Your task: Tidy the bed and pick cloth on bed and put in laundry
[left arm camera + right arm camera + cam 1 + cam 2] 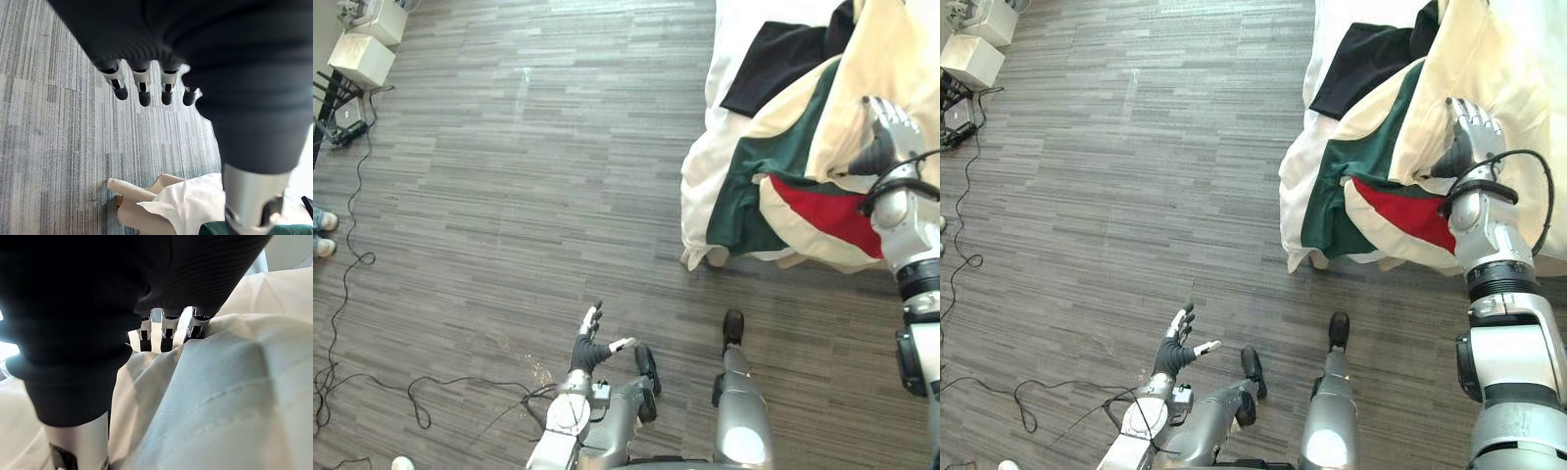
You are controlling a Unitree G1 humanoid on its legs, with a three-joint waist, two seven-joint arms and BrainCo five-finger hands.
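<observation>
The green and red cloth (769, 162) lies on the near left corner of the bed (729, 29), partly over the white sheet (703, 176), and its lower edge hangs down towards the wooden floor (509, 196). A black cloth (773, 64) lies farther back on the same bed, flat and a little folded. The right hand (891, 127) rests on the cream blanket (891, 49), just beside the right edge of the green and red cloth; whether it grips the blanket or only presses on it, I cannot tell. The left hand (590, 338) is low and near, well apart from the bed, with spread, relaxed fingers (144, 95), and it holds nothing. Both cloths look soft, thin and light (they fall in loose folds), so I judge they will sag and slide when lifted, not keep any form. A good place to take hold seems to be a raised fold or the hanging edge, gathered into a bunch so that no part drags.
</observation>
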